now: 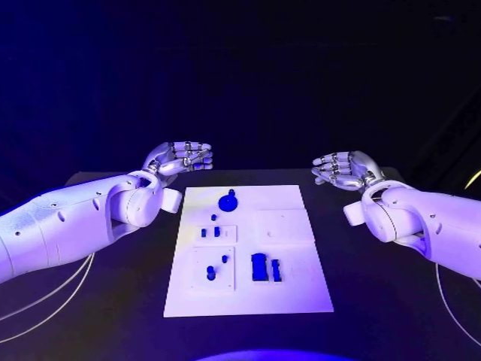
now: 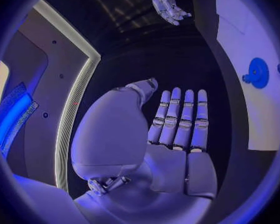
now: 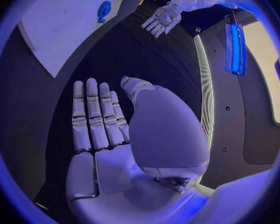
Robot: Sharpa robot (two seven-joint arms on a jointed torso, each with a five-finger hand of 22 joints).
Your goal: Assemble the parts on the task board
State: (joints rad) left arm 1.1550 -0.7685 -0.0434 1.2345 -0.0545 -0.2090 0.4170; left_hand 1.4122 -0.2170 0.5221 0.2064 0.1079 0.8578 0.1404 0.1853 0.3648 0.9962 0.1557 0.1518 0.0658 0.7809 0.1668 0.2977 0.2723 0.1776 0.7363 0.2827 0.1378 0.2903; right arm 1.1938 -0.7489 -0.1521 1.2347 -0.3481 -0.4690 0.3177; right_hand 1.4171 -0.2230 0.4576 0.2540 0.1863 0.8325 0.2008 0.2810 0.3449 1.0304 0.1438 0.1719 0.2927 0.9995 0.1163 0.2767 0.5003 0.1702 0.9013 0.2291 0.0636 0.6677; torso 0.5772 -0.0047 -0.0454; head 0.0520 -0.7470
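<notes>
Both hands hover off the task board [image 1: 289, 293], one at each far corner, and neither holds anything. The left hand [image 1: 179, 159] sits above the black table [image 1: 382, 316] just beyond the board's far-left corner; in the left wrist view its fingers [image 2: 180, 117] lie straight and side by side, palm bare. The right hand [image 1: 346, 169] mirrors it past the far-right corner, fingers [image 3: 93, 114] likewise extended with nothing between them.

The parts all lie on the white board. A round blue part [image 1: 228, 201] sits near the far edge, left of centre; the left wrist view shows it as a disc with a small lug [image 2: 258, 73]. Closer in, small blue pegs [image 1: 210, 232] stand in a square recess, 2 more pieces [image 1: 216, 267] lie in the next recess, and a taller blue block [image 1: 260, 267] with a slim bar beside it [image 1: 276, 269] stands near the board's middle.

Whether these pieces are already seated where they belong or are waiting to be fitted cannot be settled from here — the scene suits either stage. For any pick, the pieces look small and close together, so a fingertip pinch from straight above would likely serve best, with the other fingers kept clear of neighbouring parts — and the board may slide if pushed sideways.
</notes>
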